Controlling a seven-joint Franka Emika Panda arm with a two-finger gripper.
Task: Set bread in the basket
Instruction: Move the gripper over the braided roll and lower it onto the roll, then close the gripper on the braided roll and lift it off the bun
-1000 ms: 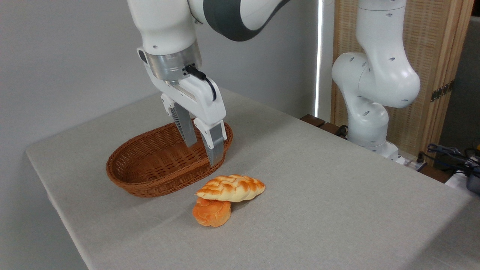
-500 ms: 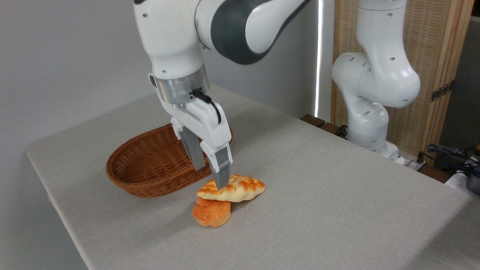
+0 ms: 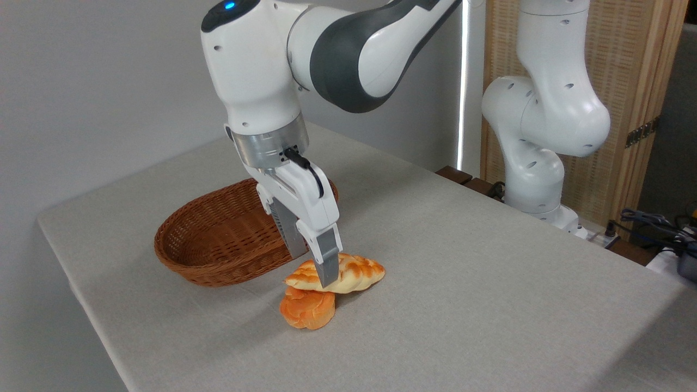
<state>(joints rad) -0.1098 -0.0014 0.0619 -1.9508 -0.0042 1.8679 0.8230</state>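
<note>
On the table [image 3: 490, 305], beside the basket [image 3: 218, 245], the loaf [image 3: 356, 272] lies propped on an orange bun [image 3: 307, 310]; the gripper [image 3: 316, 269] straddles it, fingers spread wide, not yet pinching.

**Clearance around loaf**

Bread [image 3: 354, 272] rests on bun [image 3: 307, 309], just beside basket [image 3: 218, 247] rim; tight on that side. Fingers [image 3: 328, 264] straddle the loaf. Worktop [image 3: 463, 283] bare right and front. Arm base [image 3: 536, 179] at the far right edge.
</note>
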